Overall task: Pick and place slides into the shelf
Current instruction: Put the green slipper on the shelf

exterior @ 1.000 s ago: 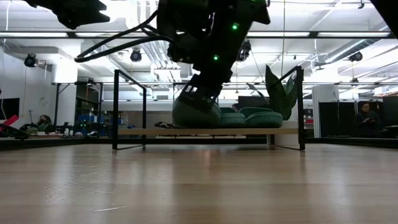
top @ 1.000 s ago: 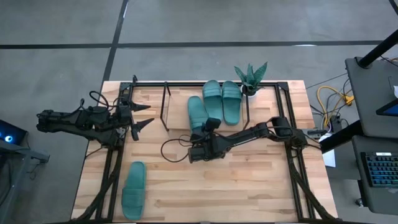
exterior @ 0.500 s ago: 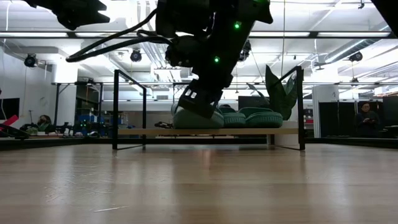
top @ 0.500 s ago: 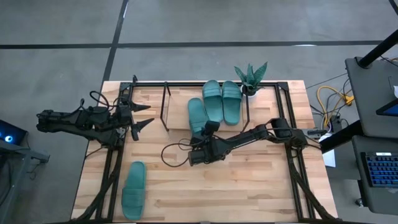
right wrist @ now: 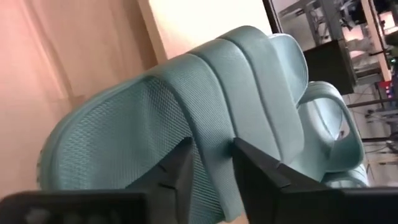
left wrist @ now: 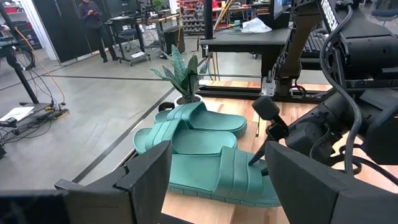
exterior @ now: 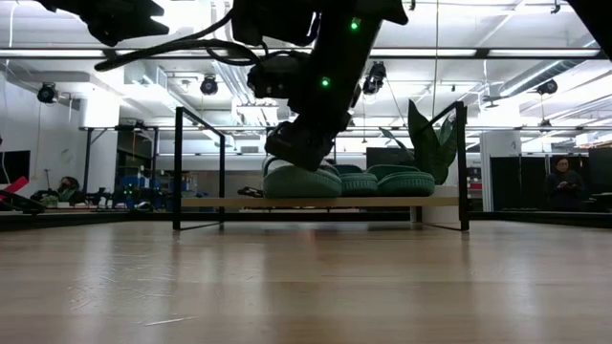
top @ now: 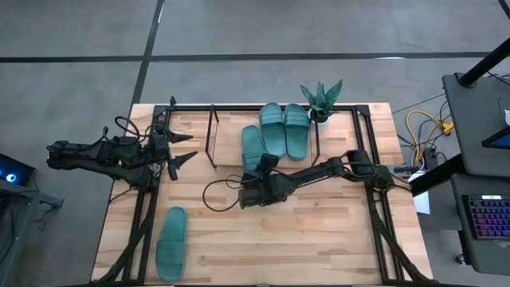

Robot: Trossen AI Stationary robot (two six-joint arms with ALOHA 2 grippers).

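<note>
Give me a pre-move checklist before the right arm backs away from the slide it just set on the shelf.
1. Third slide lies on the shelf beside the other two: ok.
2. Right gripper fully clear of that slide: not ok, its fingers straddle the slide's edge.
3. Slide lies flat on the board in the low view: ok.
4. Left gripper open, waiting at the shelf's left end: ok.
5. Fourth slide reachable on the table's near left: ok.
</note>
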